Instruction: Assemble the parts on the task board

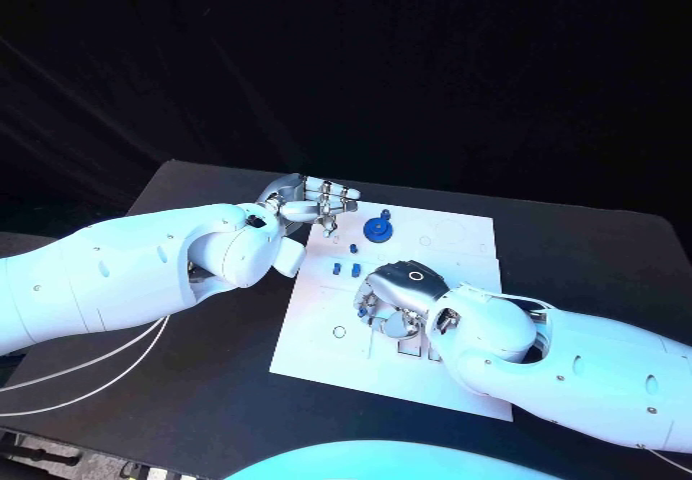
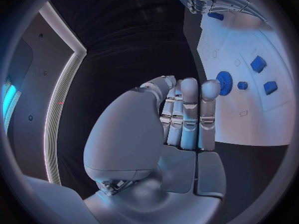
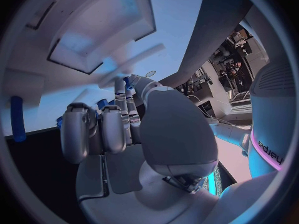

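White cables (image 1: 87,375) trail over the black table (image 1: 202,390), seemingly off the table's near-left edge.

Arms: glossy white rounded shells with small dark screw holes.
Left hand (image 1: 307,208): silver metal, segmented fingers.
Right hand (image 1: 400,295): silver, small ring mark on its back.
Cables: thin white, beside left arm.

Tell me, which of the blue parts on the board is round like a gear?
The blue round part near the board's far edge, beside the left hand. Its rim is toothed, whereas the small blue pieces nearer the right hand are blocky.
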Controlling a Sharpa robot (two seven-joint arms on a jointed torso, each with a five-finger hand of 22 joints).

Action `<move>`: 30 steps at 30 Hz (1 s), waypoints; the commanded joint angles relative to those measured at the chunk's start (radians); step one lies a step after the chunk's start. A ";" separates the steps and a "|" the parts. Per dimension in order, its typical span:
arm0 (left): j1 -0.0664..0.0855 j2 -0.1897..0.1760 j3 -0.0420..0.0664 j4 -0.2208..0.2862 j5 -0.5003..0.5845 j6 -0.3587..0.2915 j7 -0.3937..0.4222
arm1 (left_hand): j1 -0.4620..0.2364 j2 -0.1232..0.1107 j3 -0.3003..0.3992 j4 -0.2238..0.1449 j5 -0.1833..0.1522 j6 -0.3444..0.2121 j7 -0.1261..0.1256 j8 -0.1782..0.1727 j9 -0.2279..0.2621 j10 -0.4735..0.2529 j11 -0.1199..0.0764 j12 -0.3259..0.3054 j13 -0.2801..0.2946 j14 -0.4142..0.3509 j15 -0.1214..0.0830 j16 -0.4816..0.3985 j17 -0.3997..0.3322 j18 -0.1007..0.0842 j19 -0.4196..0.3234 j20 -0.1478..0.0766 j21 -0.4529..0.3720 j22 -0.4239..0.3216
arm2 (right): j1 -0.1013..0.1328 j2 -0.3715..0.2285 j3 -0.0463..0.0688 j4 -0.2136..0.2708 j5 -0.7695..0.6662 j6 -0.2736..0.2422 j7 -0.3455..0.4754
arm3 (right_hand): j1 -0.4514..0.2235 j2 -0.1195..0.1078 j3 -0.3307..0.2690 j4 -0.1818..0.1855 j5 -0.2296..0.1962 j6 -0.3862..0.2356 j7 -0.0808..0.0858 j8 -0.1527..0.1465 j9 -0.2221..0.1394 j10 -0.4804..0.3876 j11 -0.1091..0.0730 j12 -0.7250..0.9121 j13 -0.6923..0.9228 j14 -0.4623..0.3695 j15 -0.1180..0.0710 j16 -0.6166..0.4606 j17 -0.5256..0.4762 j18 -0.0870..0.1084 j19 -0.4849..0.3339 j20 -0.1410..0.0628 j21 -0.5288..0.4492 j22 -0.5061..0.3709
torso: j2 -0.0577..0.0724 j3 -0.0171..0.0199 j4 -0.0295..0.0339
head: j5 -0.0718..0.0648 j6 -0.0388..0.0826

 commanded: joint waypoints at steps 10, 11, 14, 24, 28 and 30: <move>0.001 0.000 0.000 0.000 0.002 0.016 -0.007 | -0.002 0.014 -0.001 -0.004 -0.001 -0.001 0.006 -0.003 -0.002 -0.007 0.000 0.007 0.002 -0.005 0.000 -0.005 -0.001 0.012 -0.008 0.002 -0.008 -0.002 | -0.001 -0.040 0.002 0.037 -0.019 -0.098 -0.011 | -0.023 -0.021 -0.069 0.004 0.002 -0.078 -0.003 0.000 -0.023 -0.069 0.009 -0.004 -0.011 0.039 0.011 -0.005 -0.010 0.004 -0.018 0.019 -0.043 0.170 | -0.001 0.0003 0.0001 | -0.006 0.008; 0.001 0.000 0.000 0.000 0.002 0.016 -0.008 | -0.003 0.014 -0.001 -0.004 -0.001 -0.001 0.006 -0.003 -0.002 -0.007 0.000 0.007 0.002 -0.005 0.000 -0.005 -0.001 0.012 -0.008 0.002 -0.008 -0.003 | 0.001 -0.050 0.003 0.045 -0.019 -0.099 -0.013 | -0.023 -0.021 -0.071 0.004 0.002 -0.079 -0.004 0.000 -0.023 -0.070 0.009 -0.003 -0.011 0.039 0.010 -0.004 -0.009 0.004 -0.018 0.019 -0.043 0.170 | -0.001 0.0004 -0.0002 | -0.007 0.009; 0.001 -0.004 0.000 0.002 0.002 0.018 -0.009 | -0.003 0.014 -0.001 -0.003 -0.001 -0.001 0.006 -0.003 -0.003 -0.008 0.001 0.007 0.002 -0.005 0.000 -0.005 -0.002 0.012 -0.008 0.003 -0.009 -0.003 | 0.011 -0.086 0.009 0.074 -0.017 -0.087 -0.023 | -0.019 -0.015 -0.088 0.004 0.005 -0.065 -0.007 0.007 -0.021 -0.071 0.007 0.009 -0.007 0.040 0.009 0.000 -0.005 0.003 -0.016 0.018 -0.040 0.172 | 0.000 -0.0005 -0.0013 | -0.012 0.010; 0.001 -0.017 0.000 0.003 0.000 0.032 -0.004 | -0.003 0.014 -0.002 -0.004 -0.002 -0.002 0.006 -0.004 -0.003 -0.009 0.001 0.008 0.003 -0.006 0.001 -0.006 -0.004 0.012 -0.008 0.003 -0.009 -0.003 | 0.090 -0.245 0.019 0.119 0.077 0.021 -0.026 | -0.019 -0.012 -0.167 0.017 0.042 -0.067 -0.011 0.003 -0.027 -0.108 0.007 0.032 -0.004 0.037 0.010 -0.004 -0.017 0.007 -0.024 0.018 -0.062 0.166 | -0.002 -0.0017 -0.0031 | -0.049 0.023; 0.001 -0.019 0.000 0.003 -0.003 0.034 -0.005 | -0.004 0.013 -0.003 -0.004 -0.002 -0.002 0.006 -0.004 -0.003 -0.010 0.001 0.008 0.003 -0.006 0.001 -0.005 -0.002 0.012 -0.008 0.003 -0.010 -0.003 | 0.099 -0.264 0.020 0.099 0.065 0.036 -0.008 | -0.002 -0.002 -0.207 0.021 0.053 -0.063 -0.016 0.006 -0.028 -0.126 0.009 0.045 -0.002 0.035 0.010 -0.008 -0.025 0.009 -0.028 0.019 -0.075 0.163 | -0.003 -0.0013 -0.0043 | -0.047 0.030; 0.001 -0.019 0.000 0.003 0.000 0.035 -0.005 | -0.005 0.013 -0.003 -0.004 -0.002 -0.002 0.006 -0.003 -0.003 -0.010 0.001 0.008 0.003 -0.006 0.001 -0.005 -0.002 0.012 -0.008 0.003 -0.010 -0.003 | 0.102 -0.266 0.020 0.086 0.056 0.047 0.000 | 0.006 0.002 -0.216 0.022 0.056 -0.058 -0.020 0.007 -0.028 -0.131 0.009 0.050 -0.001 0.036 0.010 -0.006 -0.023 0.009 -0.027 0.019 -0.073 0.164 | -0.002 -0.0007 -0.0035 | -0.052 0.034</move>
